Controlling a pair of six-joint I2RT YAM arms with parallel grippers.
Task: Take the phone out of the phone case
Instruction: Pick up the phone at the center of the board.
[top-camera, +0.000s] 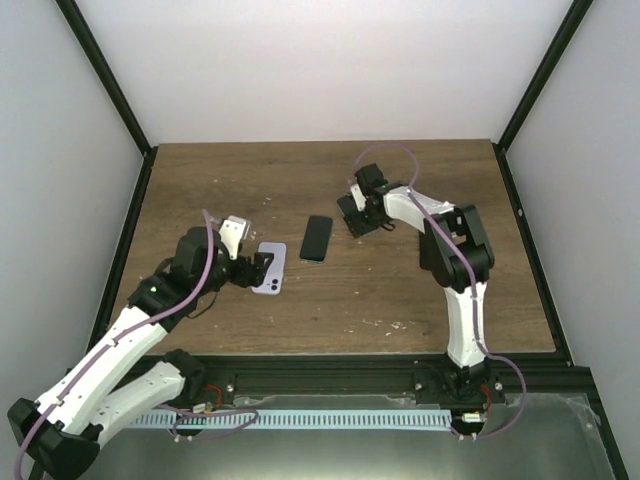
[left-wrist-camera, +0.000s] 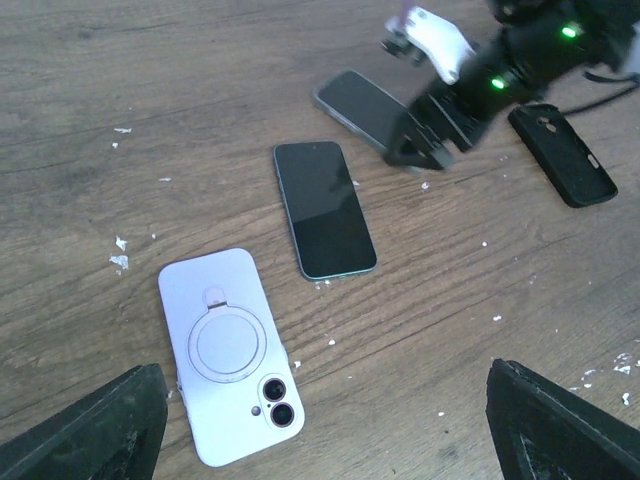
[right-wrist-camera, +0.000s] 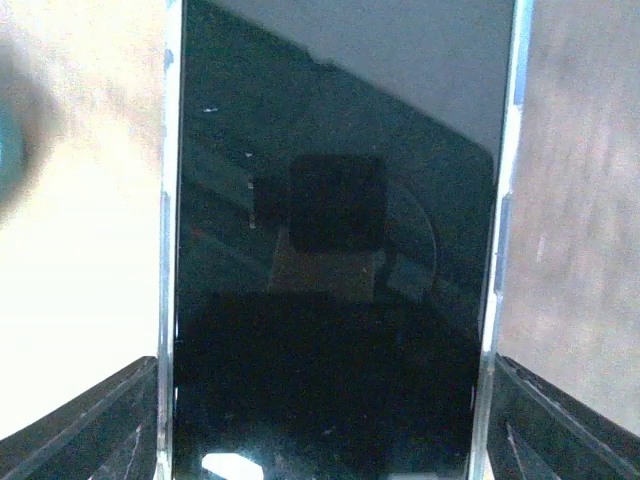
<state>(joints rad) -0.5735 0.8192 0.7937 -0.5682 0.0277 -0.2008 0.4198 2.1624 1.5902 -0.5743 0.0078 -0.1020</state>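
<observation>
Left gripper (top-camera: 255, 270) spread wide above lilac ring-backed phone case (left-wrist-camera: 225, 355). Beyond it, right gripper (right-wrist-camera: 325, 420) straddles glossy black phone (right-wrist-camera: 330, 250), indistinct from above; grip unclear.

The counter (top-camera: 400, 290) is brown wood with a visible grain and a dull finish; small white flecks lie on it. The lilac phone case (left-wrist-camera: 225, 355) has a smooth, matt skin that looks like plastic or silicone, and its camera lenses are glossy black. The bare phone (left-wrist-camera: 325, 208) shows a glossy dark glass face with a thin, lighter rim. The black phone case (left-wrist-camera: 560, 150) is matt. The second phone (right-wrist-camera: 335, 250) has mirror-glossy dark glass that carries reflections, and bright, metallic-looking side rails. The left hand (left-wrist-camera: 322, 420) has fingers (left-wrist-camera: 95, 435) of matt black plastic. The right hand (right-wrist-camera: 325, 430) has fingers (right-wrist-camera: 90, 430) of matt black plastic, finely scratched. The enclosure walls (top-camera: 320, 70) are matt white.
</observation>
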